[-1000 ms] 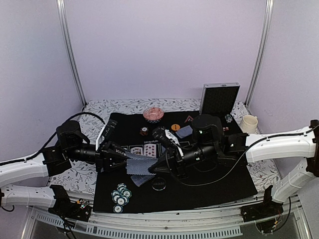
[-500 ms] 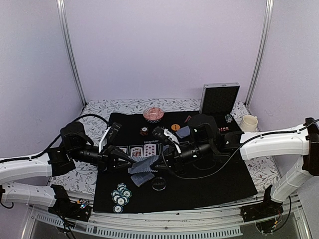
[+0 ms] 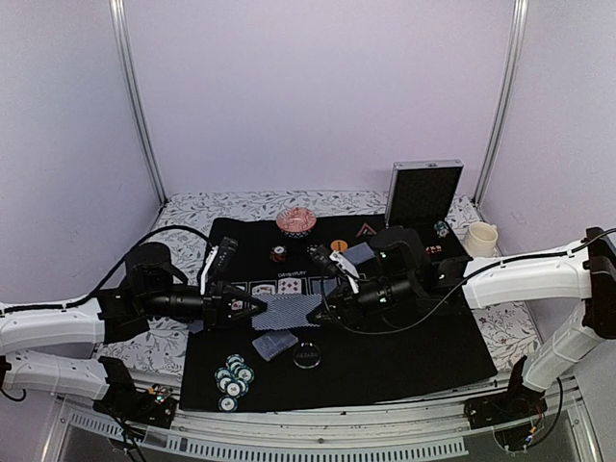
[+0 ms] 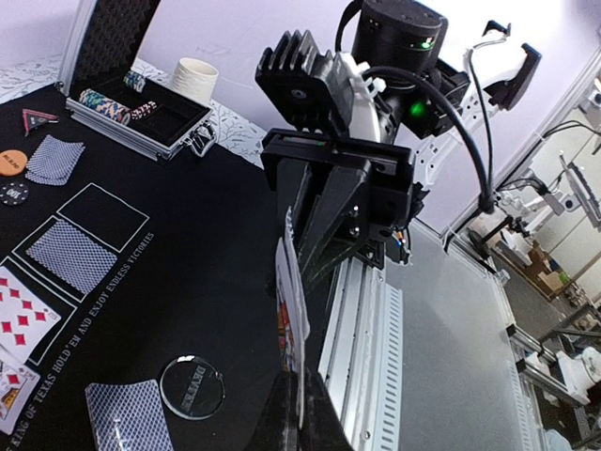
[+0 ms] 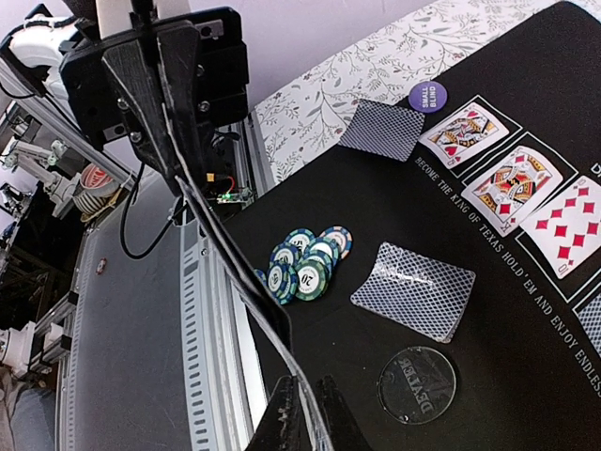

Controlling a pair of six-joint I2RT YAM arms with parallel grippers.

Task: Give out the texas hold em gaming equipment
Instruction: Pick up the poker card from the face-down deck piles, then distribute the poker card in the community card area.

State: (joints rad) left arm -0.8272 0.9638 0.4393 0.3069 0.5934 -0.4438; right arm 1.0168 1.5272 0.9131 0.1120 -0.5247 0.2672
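A thin stack of blue-backed playing cards (image 3: 289, 310) hangs level above the black mat (image 3: 423, 356), between my two grippers. My left gripper (image 3: 258, 308) is shut on its left edge, and in the left wrist view the cards (image 4: 293, 310) stand edge-on in that gripper (image 4: 299, 413). My right gripper (image 3: 318, 314) pinches the opposite edge; in its wrist view the cards (image 5: 235, 272) run from its fingers (image 5: 305, 413) toward the left gripper. Teal chips (image 3: 233, 377) lie near the mat's front left. A face-down pair (image 3: 274, 345) and a clear dealer disc (image 3: 308, 356) lie below the held cards.
Face-up cards (image 3: 265, 291) fill some of the mat's printed rectangles. An orange button (image 3: 339, 246), a black button (image 3: 278, 253), a triangle (image 3: 364, 231) and more face-down cards (image 3: 356, 253) lie farther back. A dish of red chips (image 3: 296, 221), the open silver case (image 3: 423, 192) and a cup (image 3: 480, 238) stand behind.
The left gripper has closed on the cards. The loosely fanned cards now sit as one level stack, and both grippers have lifted slightly toward the mat's middle.
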